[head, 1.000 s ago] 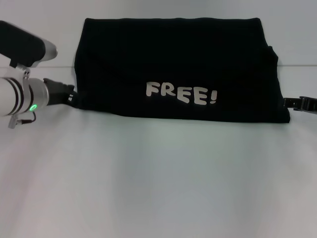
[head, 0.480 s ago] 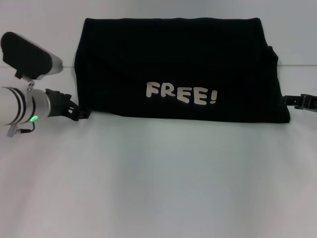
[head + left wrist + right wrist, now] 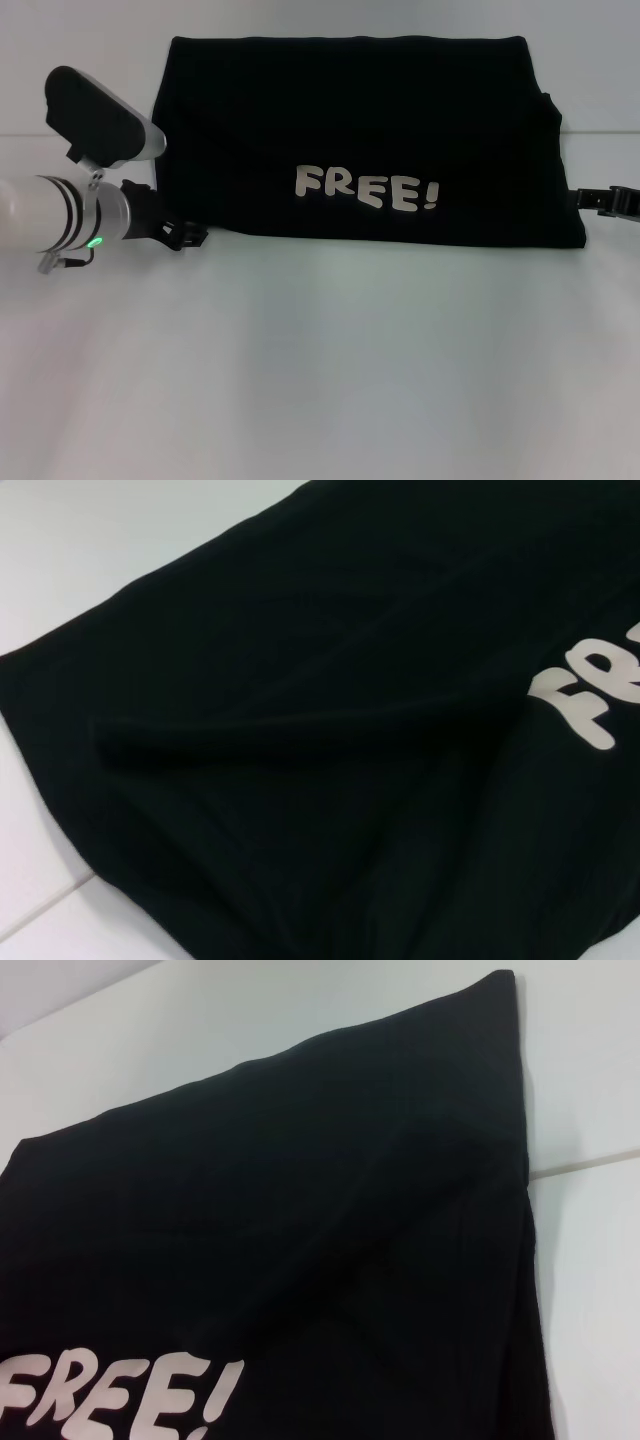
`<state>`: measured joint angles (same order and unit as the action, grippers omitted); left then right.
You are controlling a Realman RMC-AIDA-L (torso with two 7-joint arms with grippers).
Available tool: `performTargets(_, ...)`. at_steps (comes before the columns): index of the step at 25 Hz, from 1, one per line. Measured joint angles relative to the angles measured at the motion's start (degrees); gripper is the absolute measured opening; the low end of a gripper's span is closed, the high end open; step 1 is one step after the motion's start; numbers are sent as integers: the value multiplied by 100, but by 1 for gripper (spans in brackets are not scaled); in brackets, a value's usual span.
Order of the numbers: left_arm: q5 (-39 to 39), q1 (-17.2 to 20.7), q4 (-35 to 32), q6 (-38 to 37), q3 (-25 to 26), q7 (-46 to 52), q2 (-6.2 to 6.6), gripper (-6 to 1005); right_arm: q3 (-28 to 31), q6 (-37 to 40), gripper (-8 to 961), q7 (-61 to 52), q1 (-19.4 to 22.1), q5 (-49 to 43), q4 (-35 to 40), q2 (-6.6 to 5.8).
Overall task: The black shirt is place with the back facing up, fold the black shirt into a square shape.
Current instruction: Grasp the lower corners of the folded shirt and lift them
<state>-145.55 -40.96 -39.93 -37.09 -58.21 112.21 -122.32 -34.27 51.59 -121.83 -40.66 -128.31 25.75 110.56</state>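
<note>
Black cotton, folded into a wide band, lies across the far half of the white table: the black shirt has its long axis running side to side, with the cream "FREE!" lettering face up near its front edge. The left gripper sits low at the shirt's near left corner, so the cloth lies to its right and slightly beyond it; its dark fingers merge with the fabric there, and I cannot tell whether they are parted, but they have not taken hold of the hem. The right gripper is at the opposite end, just beside the right edge a little behind the near right corner, and only its tip shows, so its opening is likewise unclear. Each arm is nearer its own short end. Judging from this shape, the fold still needed probably runs across the long axis, bringing one short end toward the other to make the band square.
</note>
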Motion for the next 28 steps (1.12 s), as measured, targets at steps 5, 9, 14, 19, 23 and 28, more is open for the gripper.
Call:
performTargets(5, -4, 13, -19, 107, -34, -94, -30, 677, 0, 0, 625, 1, -4, 0, 0, 0)
performTargets(9, -7, 30, -39, 162, -37, -137, -51, 446, -1, 0, 626, 1, -4, 0, 6, 0)
performTargets(14, -8, 9, -27, 164, -41, -160, -59, 348, -1, 0, 625, 1, 2, -14, 9, 0)
performTargets(19, -8, -9, -12, 168, -41, -190, -66, 250, -1, 0, 625, 1, 6, -19, 9, 0)
performTargets(23, -8, -8, -45, 173, -31, -191, -58, 76, -21, 2, 625, 1, 6, -27, 9, -1)
performTargets(28, -8, 15, -94, 178, 22, -177, -25, 6, -58, 79, 625, 0, 2, -31, -7, -32)
